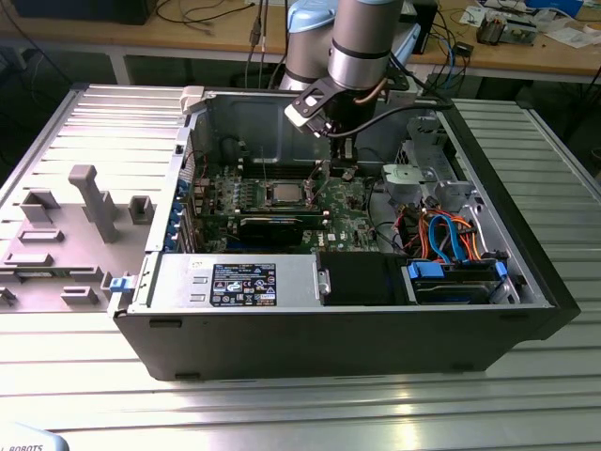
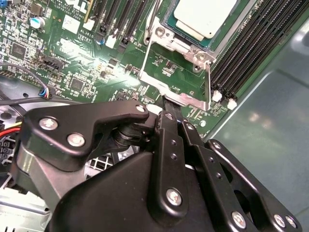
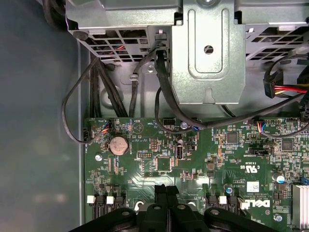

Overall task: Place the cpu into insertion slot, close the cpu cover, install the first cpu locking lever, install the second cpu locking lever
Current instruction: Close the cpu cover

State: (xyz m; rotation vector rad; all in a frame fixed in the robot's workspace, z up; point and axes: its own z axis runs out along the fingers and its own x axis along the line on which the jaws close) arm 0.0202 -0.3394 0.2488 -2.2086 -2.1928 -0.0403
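Tool (image 2: pixel 173 108) closed at cpu cover (image 2: pixel 193 101), cpu (image 2: pixel 205 14) seated

Exterior view high above the open case (image 1: pixel 329 329); both wrist views close over its motherboard (image 2: pixel 72 63) (image 3: pixel 217 159).

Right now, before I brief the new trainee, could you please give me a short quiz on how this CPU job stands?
1. True or false: the cpu already sits in the insertion slot.
2. The cpu cover is: A) shut down over the cpu; B) swung open, clear of the cpu; C) lying outside the computer.
3. Fill in: in both wrist views the pincer is ____ (open or shut).
Key: 1 true; 2 B; 3 shut.
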